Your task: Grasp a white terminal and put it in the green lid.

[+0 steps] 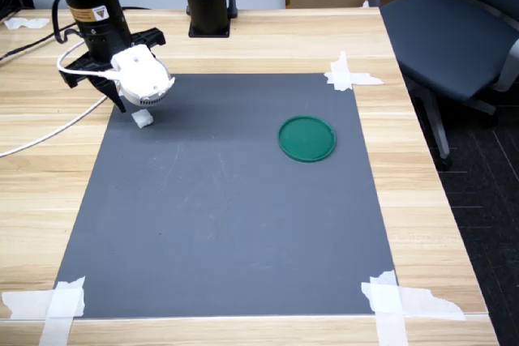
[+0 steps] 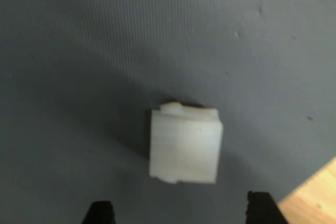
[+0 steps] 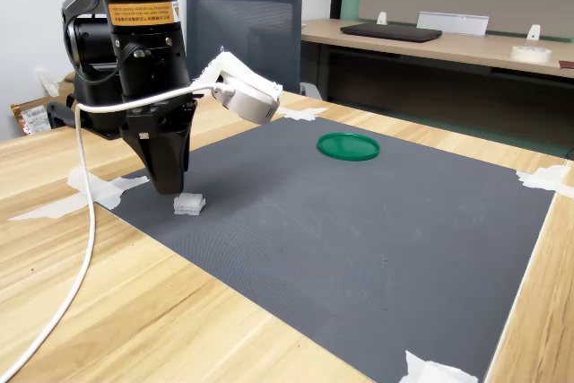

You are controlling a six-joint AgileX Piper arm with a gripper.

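Dark mat (image 1: 227, 224) covers the desk (image 1: 243, 38); at upper left in the first exterior view, the spread hand (image 2: 178, 214) hovers above the white terminal (image 2: 184, 148), approach under way. Next: descend, pinch, carry to the green lid (image 1: 307, 138).

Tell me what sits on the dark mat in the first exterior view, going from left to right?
The robot's pincer hanging over the white terminal → bare grey mat → the green lid.
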